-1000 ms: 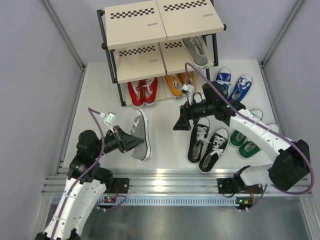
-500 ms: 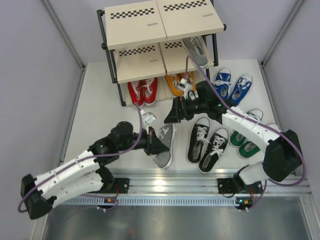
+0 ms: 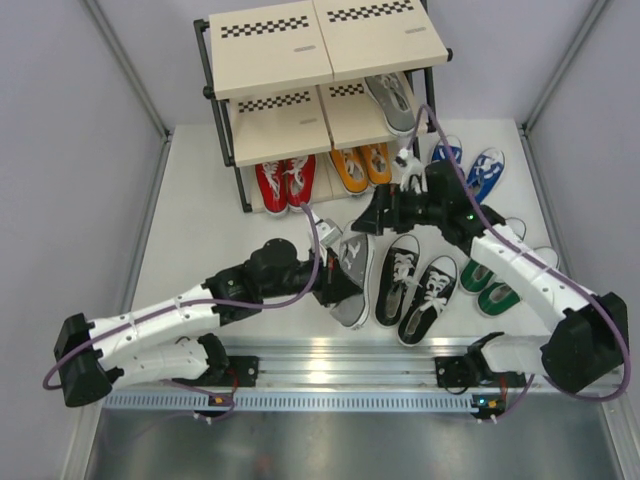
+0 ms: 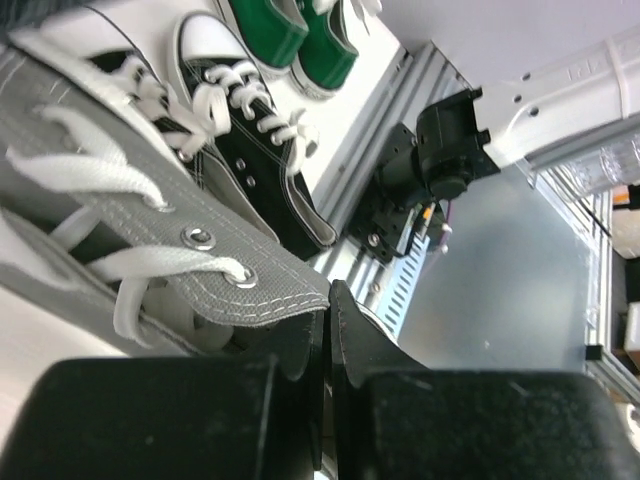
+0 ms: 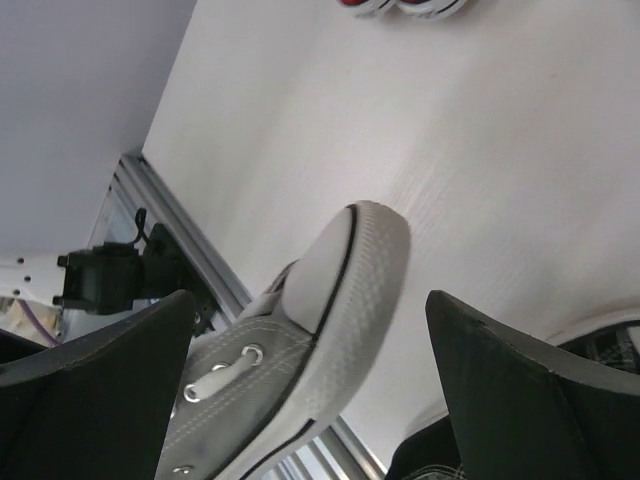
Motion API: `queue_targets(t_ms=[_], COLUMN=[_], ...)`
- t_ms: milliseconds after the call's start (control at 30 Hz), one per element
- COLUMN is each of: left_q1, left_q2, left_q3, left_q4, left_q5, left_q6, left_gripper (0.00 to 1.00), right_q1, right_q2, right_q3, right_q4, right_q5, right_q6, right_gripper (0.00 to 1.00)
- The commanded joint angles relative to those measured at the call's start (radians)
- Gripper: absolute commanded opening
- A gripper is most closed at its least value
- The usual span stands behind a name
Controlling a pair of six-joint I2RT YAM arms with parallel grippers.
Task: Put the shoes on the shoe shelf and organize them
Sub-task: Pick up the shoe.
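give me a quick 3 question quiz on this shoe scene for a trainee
1. True or false: the left gripper is shut on a grey shoe.
2. Which pair stands beside the red pair at the bottom of the shoe shelf? A the orange pair, B the blue pair, C the green pair.
3. Fill in: the right gripper has its jaws ___.
Key: 1 true; 2 A; 3 open.
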Motion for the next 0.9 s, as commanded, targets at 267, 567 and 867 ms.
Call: queue_targets(t_ms=[267,567,867], left_q1=[-0.024,-0.043,-0.044], left_q2=[-0.032,0.004,-0.009], left_q3=[0.058,0.085,0.018], left_q4=[0.247,0.29,0.324], left_q5=[-0.08,-0.089,-0.155], left_q6=[0.063,0.075,0.044], left_gripper=[0.0,0.0,0.0], right_q1=[-0.103,-0.028,-0.044], right_q2=[-0.056,-0.027,-0.076], right_q3=[-0.043,-0.022,-0.071], right_q4=[0.008,0.021,0.152], right_q5=[-0.14,-0.208,-0.271], right_q6=[0.136,0.224,0.172], right_gripper=[0.98,0.91,0.14])
